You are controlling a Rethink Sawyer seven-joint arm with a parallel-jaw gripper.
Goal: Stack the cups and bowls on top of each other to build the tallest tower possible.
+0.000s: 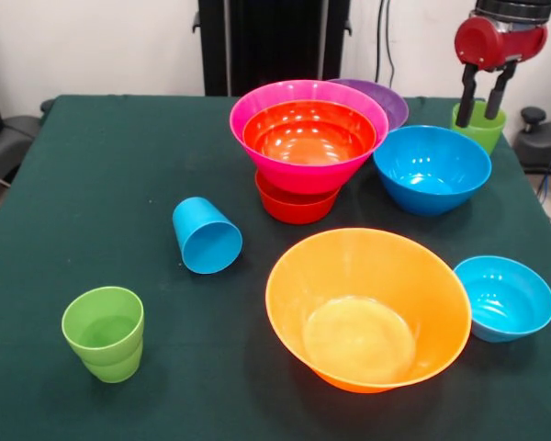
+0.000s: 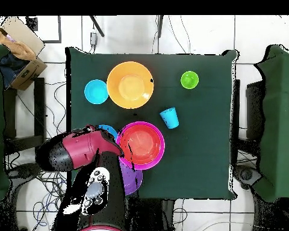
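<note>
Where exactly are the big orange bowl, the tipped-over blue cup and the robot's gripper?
big orange bowl (image 1: 367, 340): front view, on its inner floor.
tipped-over blue cup (image 1: 205, 235): front view, on its side wall.
gripper (image 1: 483, 94): front view, midway between the two fingertips.

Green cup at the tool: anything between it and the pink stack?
Yes. The blue bowl and purple bowl sit between the green cup under the tool and the pink bowl stack.

Front camera faces the robot across the table (image 1: 92, 184); overhead looks straight down, both sharing the whole tabletop.
</note>
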